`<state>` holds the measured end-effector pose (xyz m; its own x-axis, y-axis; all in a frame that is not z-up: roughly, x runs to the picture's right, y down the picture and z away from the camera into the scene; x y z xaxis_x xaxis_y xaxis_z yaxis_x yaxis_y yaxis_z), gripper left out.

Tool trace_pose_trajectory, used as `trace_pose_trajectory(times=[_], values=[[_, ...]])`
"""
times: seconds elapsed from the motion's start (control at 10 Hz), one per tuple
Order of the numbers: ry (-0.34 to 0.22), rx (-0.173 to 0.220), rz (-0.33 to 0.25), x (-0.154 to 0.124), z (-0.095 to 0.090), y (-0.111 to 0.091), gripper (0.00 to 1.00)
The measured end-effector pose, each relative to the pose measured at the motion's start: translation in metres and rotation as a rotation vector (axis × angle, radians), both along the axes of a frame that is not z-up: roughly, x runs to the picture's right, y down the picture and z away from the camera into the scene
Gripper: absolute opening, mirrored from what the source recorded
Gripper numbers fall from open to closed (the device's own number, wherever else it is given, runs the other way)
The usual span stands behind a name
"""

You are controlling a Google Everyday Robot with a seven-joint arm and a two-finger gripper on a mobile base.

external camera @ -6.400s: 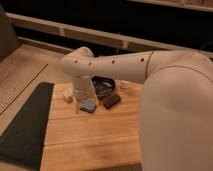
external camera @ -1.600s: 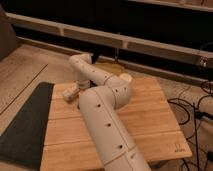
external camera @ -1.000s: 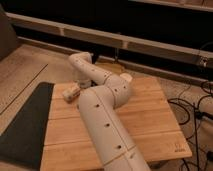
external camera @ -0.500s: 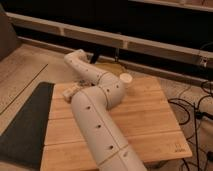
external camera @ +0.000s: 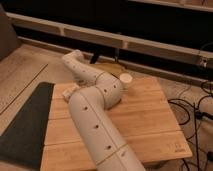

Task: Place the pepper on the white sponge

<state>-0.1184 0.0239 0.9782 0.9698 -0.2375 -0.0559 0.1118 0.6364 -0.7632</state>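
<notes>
Low over the wooden table's (external camera: 145, 112) back-left area, the gripper (external camera: 70, 58) ends the arm; its state cannot be told. Just beside the arm, near the table's left edge, lies the white sponge (external camera: 69, 91); the white cup (external camera: 125, 79) stands behind the elbow.

My arm (external camera: 95, 125) is cream-white, made of fat rounded tubes dotted with small dark screw holes. My tool is hidden behind it.

No readable text, small mark (external camera: 176, 146) at near-right corner of wooden table (external camera: 150, 112) illegible, hand hidden behind arm (external camera: 95, 120)
</notes>
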Motion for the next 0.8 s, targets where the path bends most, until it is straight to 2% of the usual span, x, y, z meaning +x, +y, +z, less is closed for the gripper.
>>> trace_pose_trajectory(times=[0.3,0.5,0.8], values=[[0.003,0.005,-0.010,0.002,0.000,-0.001,0.65],[0.010,0.057,-0.081,0.004,0.002,-0.014,0.65],[0.013,0.099,-0.132,0.003,0.001,-0.020,0.65]])
